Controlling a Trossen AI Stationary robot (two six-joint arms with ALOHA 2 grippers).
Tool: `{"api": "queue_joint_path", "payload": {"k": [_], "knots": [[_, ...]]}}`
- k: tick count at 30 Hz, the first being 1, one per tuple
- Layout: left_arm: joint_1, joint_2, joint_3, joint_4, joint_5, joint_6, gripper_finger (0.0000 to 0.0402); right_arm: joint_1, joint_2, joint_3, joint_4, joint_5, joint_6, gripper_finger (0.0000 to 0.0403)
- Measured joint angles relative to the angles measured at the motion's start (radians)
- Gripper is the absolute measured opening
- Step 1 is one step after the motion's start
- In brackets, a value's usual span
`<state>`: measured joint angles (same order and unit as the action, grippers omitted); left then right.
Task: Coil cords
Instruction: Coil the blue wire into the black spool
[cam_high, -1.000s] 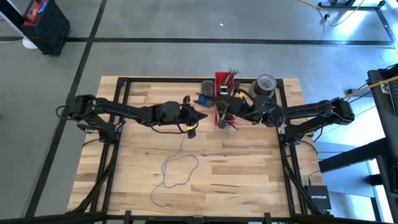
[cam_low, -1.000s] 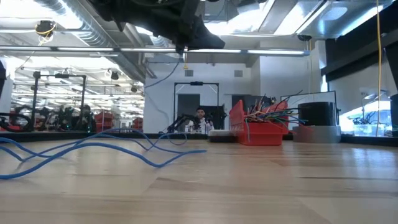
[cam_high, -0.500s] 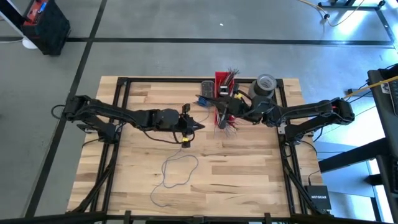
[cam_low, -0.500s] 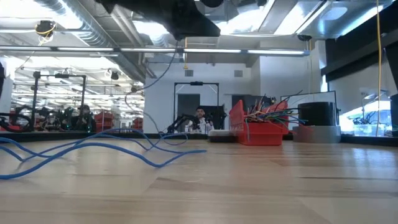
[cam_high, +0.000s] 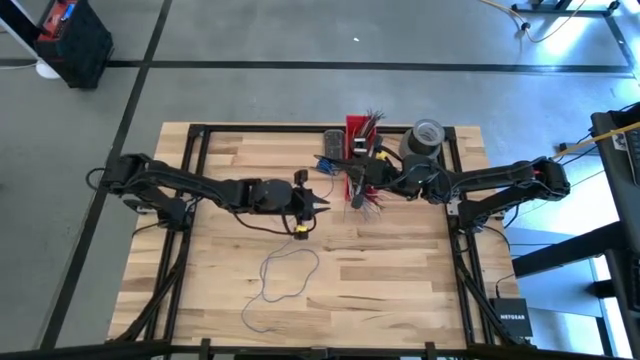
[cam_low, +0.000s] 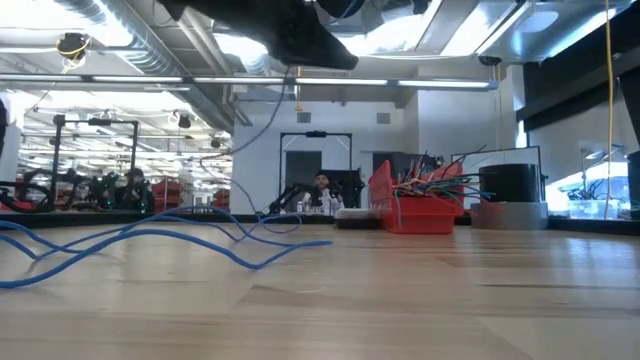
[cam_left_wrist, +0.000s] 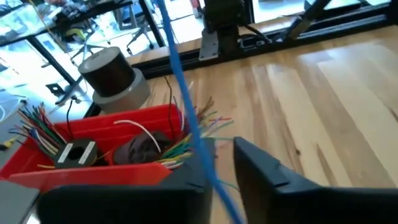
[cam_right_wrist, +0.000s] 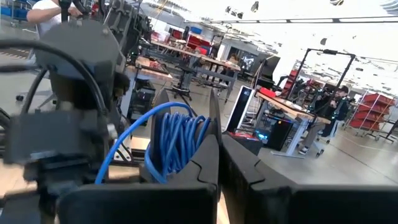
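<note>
A thin blue cord lies in a loose loop on the wooden table's near middle and also shows in the low view. One strand rises to my left gripper, which is open above the table's centre. The cord runs through its gap. My right gripper hovers close by, above the red bin, its fingertips just past the bin's left side. It carries a coil of several blue loops, with its fingers nearly closed. My left gripper touches the cord only as it passes between the open fingers, along the inner side of one finger. The cord crosses the gap clear of the table and hangs down to it. My right gripper holds the coil lifted clear of the table. The loops sit around the outer side of one finger. The finger hides where the cord is pinched.
The red bin with short multicoloured wire ends stands at the table's far middle. A grey tape roll stands to its right. Bare wood lies to the near right. A person sits in the room beyond.
My left gripper has gone toward the table's near edge. The strand hanging from it has swung with it. The loop on the table has stayed where it was.
</note>
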<state>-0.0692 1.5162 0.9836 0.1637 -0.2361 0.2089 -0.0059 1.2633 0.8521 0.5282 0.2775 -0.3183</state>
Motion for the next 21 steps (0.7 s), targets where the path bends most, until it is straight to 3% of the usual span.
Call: {"api": "queue_joint_path", "payload": {"k": [4, 9, 12, 17, 21], "knots": [[0.009, 0.022, 0.001, 0.056, -0.01, -0.034, 0.0126, 0.0, 0.0, 0.0, -0.004, 0.0, 0.0, 0.0008], [-0.03, -0.021, 0.079, -0.07, -0.013, -0.068, 0.0174, 0.0, 0.001, 0.0, -0.017, 0.0, 0.0, 0.0008], [-0.06, -0.056, 0.122, -0.185, -0.046, -0.077, 0.0179, 0.0, 0.001, 0.0, -0.025, 0.0, 0.0, 0.0008], [-0.091, -0.086, 0.126, -0.359, -0.258, -0.102, 0.017, 0.0, 0.001, 0.0, -0.032, 0.001, 0.0, 0.0008], [-0.088, -0.087, 0.126, -0.346, -0.296, -0.093, 0.0162, 0.0, 0.001, 0.0, -0.031, 0.001, -0.001, 0.0008]]}}
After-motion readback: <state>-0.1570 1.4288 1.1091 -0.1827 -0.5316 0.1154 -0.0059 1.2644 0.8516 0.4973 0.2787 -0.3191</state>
